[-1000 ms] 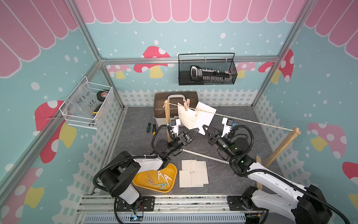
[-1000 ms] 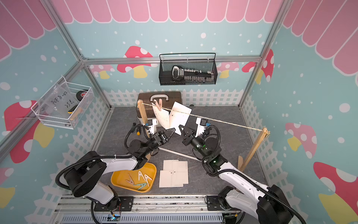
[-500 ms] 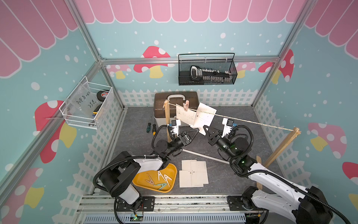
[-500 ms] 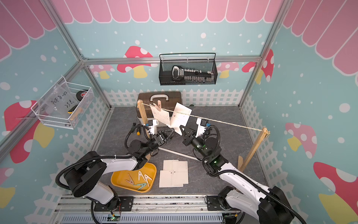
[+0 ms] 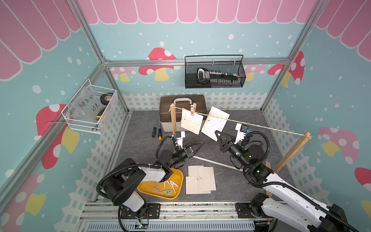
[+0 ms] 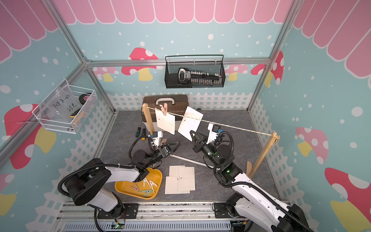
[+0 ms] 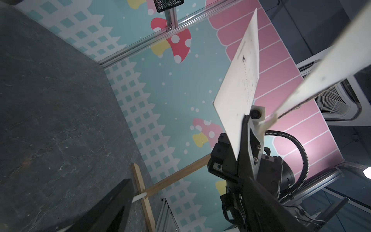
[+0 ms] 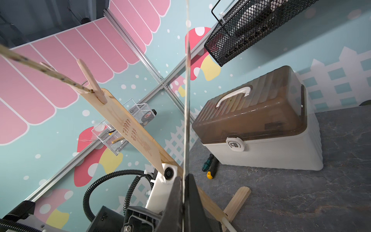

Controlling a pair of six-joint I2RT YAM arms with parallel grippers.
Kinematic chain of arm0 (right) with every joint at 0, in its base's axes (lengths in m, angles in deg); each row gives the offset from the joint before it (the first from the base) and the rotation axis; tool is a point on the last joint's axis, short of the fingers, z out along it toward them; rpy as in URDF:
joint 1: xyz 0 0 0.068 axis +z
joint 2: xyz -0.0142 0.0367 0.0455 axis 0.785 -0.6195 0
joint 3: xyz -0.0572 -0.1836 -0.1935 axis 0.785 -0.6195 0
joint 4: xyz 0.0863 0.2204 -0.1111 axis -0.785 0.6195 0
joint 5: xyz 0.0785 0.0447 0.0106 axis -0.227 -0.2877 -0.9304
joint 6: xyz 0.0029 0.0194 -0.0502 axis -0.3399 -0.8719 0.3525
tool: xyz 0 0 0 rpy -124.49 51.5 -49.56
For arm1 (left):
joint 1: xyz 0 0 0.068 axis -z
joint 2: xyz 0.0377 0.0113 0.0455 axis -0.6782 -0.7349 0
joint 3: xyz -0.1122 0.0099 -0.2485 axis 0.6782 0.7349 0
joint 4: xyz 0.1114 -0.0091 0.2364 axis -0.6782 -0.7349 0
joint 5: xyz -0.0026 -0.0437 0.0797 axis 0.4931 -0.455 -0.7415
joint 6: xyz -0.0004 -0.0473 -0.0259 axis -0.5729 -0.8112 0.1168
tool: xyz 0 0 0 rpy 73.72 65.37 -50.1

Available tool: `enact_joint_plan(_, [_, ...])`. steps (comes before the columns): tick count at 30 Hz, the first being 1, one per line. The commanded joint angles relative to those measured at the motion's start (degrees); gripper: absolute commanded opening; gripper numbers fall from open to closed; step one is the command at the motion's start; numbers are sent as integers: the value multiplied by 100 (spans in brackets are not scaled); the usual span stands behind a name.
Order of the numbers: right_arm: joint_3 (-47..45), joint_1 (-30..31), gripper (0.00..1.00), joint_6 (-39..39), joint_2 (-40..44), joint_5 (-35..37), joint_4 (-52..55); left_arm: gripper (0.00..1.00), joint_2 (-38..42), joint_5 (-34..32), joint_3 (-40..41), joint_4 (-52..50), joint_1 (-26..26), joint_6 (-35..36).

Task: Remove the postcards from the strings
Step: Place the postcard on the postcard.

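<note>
Two cards meet the string point(image 5: 261, 126). The pegged card point(image 5: 190, 123) hangs under a pink peg point(image 5: 193, 109) near the left post point(image 5: 173, 122). The loose card point(image 5: 214, 122) leans against the string, its lower corner pinched in the right claw point(image 5: 218, 135). The left claw point(image 5: 197, 147) gapes empty below the pegged card. Three cards point(image 5: 200, 179) overlap on the surface point(image 5: 230, 180) beside a tray point(image 5: 180, 176) of four pegs point(image 5: 166, 186). A toolbox point(image 5: 182, 102) and two screwdrivers point(image 5: 156, 132) sit behind.

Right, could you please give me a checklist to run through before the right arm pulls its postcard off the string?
1. Right gripper shut on the lower corner of the loose postcard: ok.
2. No peg on that card: ok, none shows in both top views.
3. Card free of the twine: cannot tell; it leans across the line.
4. Left gripper open, holding nothing: ok.
5. Second postcard unpegged: not ok; a pink peg clamps it to the twine.
6. Stack of postcards on the table uncovered for the drop: ok.
</note>
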Motion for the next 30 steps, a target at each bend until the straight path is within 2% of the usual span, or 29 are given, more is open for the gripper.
enact_joint_plan(1, [-145,-38,0,-47,274,36,549,91,231,207,158,-205,-80,324])
enact_joint_plan(8, [-196,-39,0,-197,718,-433,1979,90,1153,281,266,-1552,-98,1126])
enact_joint_plan(14, [63,-40,0,79,986,-1036,3648,90,2662,0,54,-4162,-98,2563])
enact_joint_plan(18, [432,-40,0,407,1056,-1292,4861,92,3511,-324,-28,-5329,-98,3229])
enact_joint_plan(25, [1044,-38,0,998,152,-2223,6761,92,4331,-939,228,-5861,-105,3330])
enact_joint_plan(30, [1653,-38,0,1909,-411,-3249,7625,93,4650,-1064,309,-6003,-107,3409])
